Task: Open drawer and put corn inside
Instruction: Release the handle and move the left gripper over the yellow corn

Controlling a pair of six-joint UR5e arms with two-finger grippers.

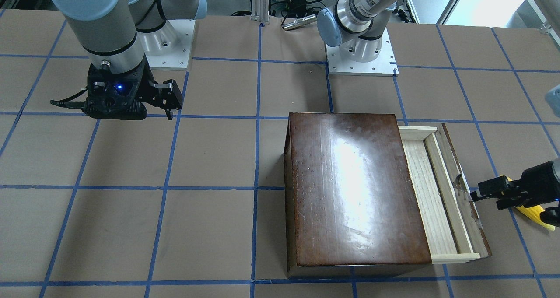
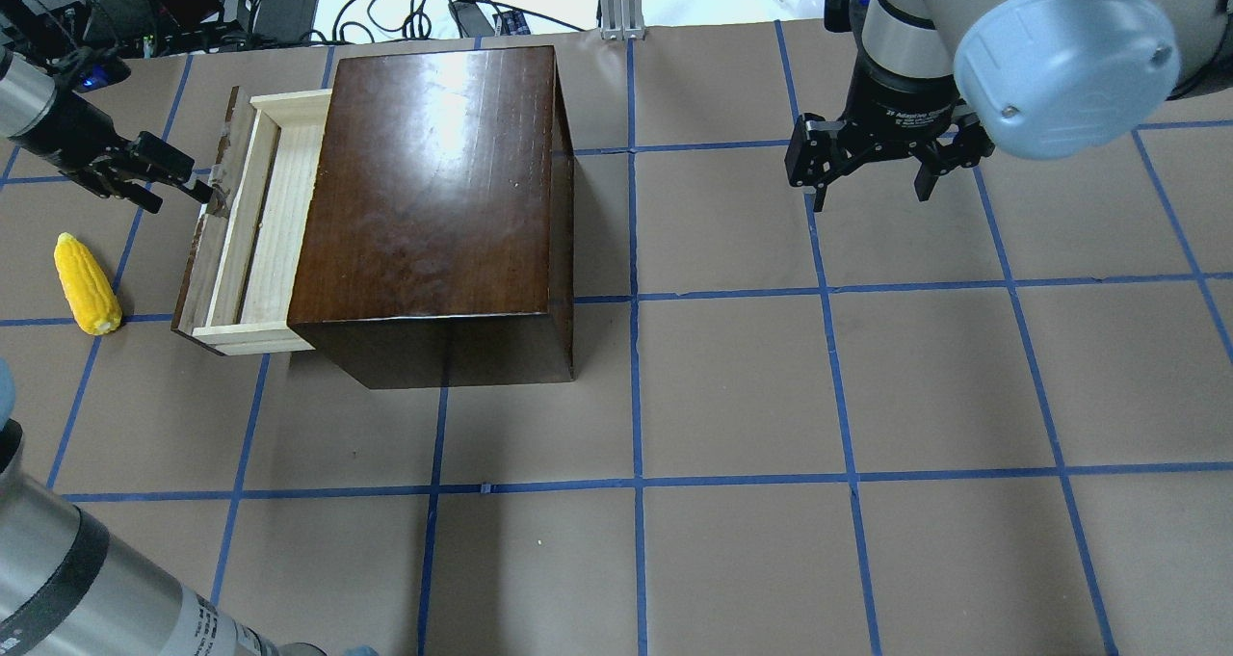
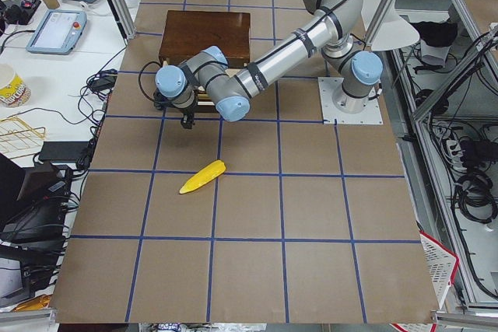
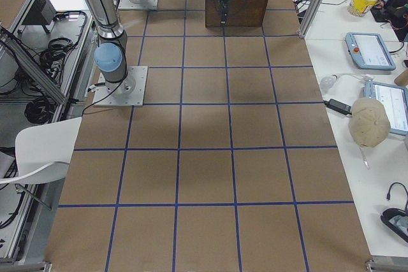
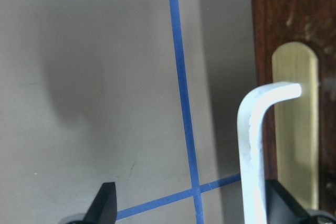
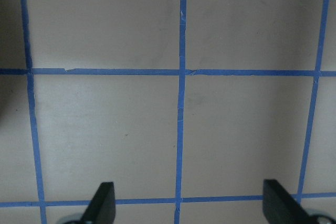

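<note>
My desk (image 2: 732,386), covered in brown paper and ruled into squares by blue tape (image 2: 636,396), carries a glossy dark-brown wooden box (image 2: 433,184) on my left half, its drawer (image 2: 260,223) drawn partly out. A yellow corn cob (image 2: 87,283) lies flat on the paper near the drawer's front, apart from it. My arms' white base plates (image 1: 381,61) sit along my own edge.

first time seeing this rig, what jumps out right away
A glossy dark-brown box stands left of centre in the overhead view, its pale-wood drawer pulled partly out. The bright yellow corn lies on the table beside the drawer's front, where the left gripper sits open around the handle. The right gripper hangs open, far off to the right.
</note>
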